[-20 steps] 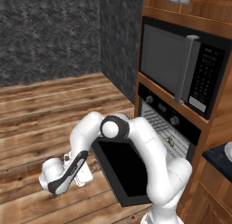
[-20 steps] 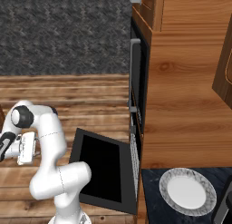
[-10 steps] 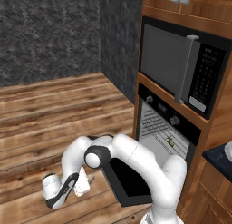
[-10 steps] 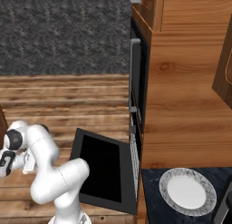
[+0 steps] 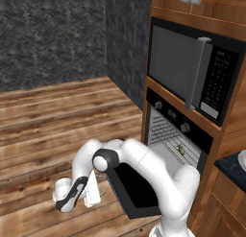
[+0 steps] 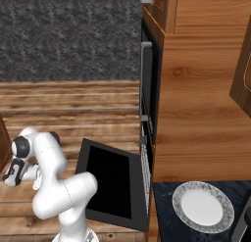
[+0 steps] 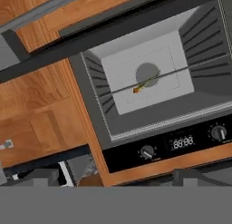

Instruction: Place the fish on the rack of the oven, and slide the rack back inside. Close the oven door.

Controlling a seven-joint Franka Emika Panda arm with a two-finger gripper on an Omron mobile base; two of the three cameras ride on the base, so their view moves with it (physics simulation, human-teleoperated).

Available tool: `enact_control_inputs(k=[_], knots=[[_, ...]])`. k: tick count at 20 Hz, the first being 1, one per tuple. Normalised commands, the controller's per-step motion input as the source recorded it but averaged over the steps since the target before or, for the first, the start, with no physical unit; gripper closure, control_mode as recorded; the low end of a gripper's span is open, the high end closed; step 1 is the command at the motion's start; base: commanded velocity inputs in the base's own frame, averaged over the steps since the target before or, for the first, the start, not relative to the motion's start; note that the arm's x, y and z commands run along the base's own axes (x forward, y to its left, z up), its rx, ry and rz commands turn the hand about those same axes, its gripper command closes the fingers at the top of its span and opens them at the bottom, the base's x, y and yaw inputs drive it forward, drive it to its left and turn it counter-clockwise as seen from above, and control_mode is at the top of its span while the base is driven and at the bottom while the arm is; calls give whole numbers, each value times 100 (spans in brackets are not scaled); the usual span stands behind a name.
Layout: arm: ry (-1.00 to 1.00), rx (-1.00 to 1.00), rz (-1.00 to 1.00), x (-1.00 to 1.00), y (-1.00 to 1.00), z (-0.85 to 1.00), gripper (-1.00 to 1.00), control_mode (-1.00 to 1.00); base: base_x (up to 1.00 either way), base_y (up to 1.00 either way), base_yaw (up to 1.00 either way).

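Observation:
The fish (image 5: pixel 181 148) lies on the rack (image 5: pixel 169 135) inside the black oven (image 5: pixel 178 122); in the hand view the fish (image 7: pixel 144 85) rests on the rack (image 7: pixel 181 71), seen edge-on across the pale cavity. The oven door (image 5: pixel 133 192) hangs open, folded down on its lower hinge, and shows as a black panel (image 6: pixel 111 183) in the right base view. My gripper (image 5: pixel 92 191) hovers low over the floor, left of the door and apart from it, pointing up at the oven. It is open (image 7: pixel 118 177) and holds nothing. My hand (image 6: pixel 19 170) is at the far left.
A black microwave (image 5: pixel 191 72) with a grey handle sits above the oven in wooden cabinetry. The oven's control strip carries knobs (image 7: pixel 147 151). A white plate (image 6: pixel 203 205) lies on the dark counter at the right. Wooden floor (image 5: pixel 43 121) stretches to the left.
The arm has folded down and swung left, lowering the hand toward the floor beside the door. Door, rack and fish have not moved.

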Motion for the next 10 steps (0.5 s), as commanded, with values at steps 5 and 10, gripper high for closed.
enact_control_inputs(k=[5,10], knots=[[6,29,2,60,0,-61,-100,-100,0,0,0],[18,22,10,74,4,-85,-100,-100,0,0,0]])
